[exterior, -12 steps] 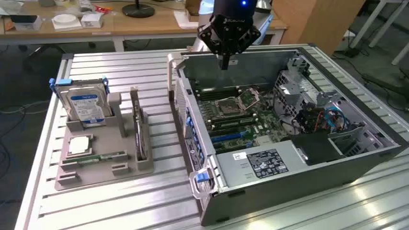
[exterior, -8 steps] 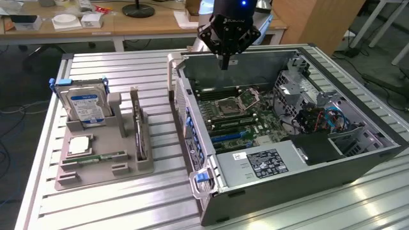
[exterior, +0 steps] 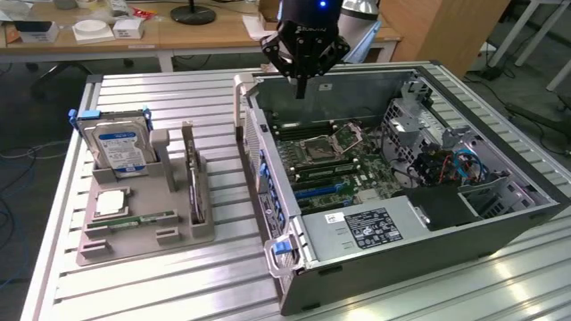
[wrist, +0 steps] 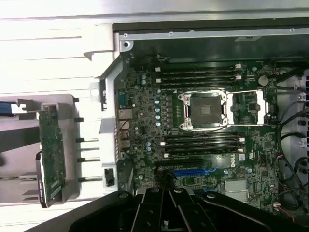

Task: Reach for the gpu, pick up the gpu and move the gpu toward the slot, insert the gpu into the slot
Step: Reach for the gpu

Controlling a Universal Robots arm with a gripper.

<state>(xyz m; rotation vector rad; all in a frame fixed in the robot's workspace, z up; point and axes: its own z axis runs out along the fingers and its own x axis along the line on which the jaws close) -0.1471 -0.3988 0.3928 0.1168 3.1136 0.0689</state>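
The gpu [exterior: 194, 182] stands on edge in a slot of the grey holder [exterior: 143, 234], on the exterior view's left of the open computer case. In the wrist view the gpu [wrist: 50, 154] shows a green circuit face beside the case's port panel. The slot [exterior: 323, 192] is the long blue connector on the green motherboard, and the slot [wrist: 192, 171] lies just past my fingers in the wrist view. My gripper [exterior: 301, 90] hangs above the far end of the case, shut and holding nothing; the gripper [wrist: 164, 195] is well apart from the gpu.
A blue-labelled hard drive [exterior: 120, 148] stands upright in the same holder, with a CPU chip [exterior: 111, 200] and a memory stick [exterior: 134, 219] lying in front of it. Inside the case are the CPU socket [exterior: 319, 148], the black memory slots and cables [exterior: 446, 167]. A cluttered wooden desk [exterior: 178, 33] stands behind.
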